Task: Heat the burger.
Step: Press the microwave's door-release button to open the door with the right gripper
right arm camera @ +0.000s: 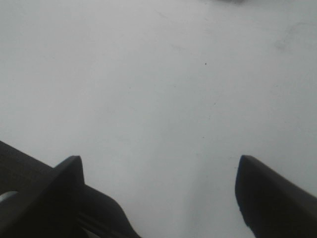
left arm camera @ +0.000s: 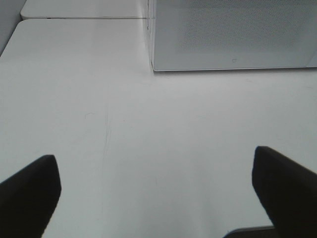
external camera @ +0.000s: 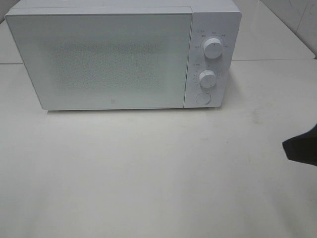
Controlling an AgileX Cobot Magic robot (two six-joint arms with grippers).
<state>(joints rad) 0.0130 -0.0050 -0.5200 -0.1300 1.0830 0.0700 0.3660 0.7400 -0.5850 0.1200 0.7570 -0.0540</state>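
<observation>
Standing at the back of the surface point(external camera: 148, 173), the white microwave point(external camera: 124, 54) faces the high camera with its door point(external camera: 99, 59) shut flush. The burger shows in none of the three views. It may sit behind that frosted, speckled door, but the panel gives nothing away, so its place, its facing and its long axis cannot be told.

The microwave's long side runs left to right across the surface. Its control panel is at the right end, with an upper dial point(external camera: 213, 48), a lower dial point(external camera: 207, 78) and a round button point(external camera: 203, 98) stacked one below the other. The door's right edge meets that panel, and its left edge reaches the cabinet's left corner. A seam runs across the surface on either side of the microwave.

A broad stretch of bare surface lies in front of the door, from the microwave's foot to the near edge of the high view.

The left end effector point(left arm camera: 154, 153) hangs above the surface, short of the microwave's left front corner, jaws spread wide with only surface between them. The right end effector point(right arm camera: 159, 158) is likewise apart, gripping nothing, over bare surface. In the high view only a dark part of the right arm point(external camera: 302, 146) shows at the right edge, well apart from the microwave.
</observation>
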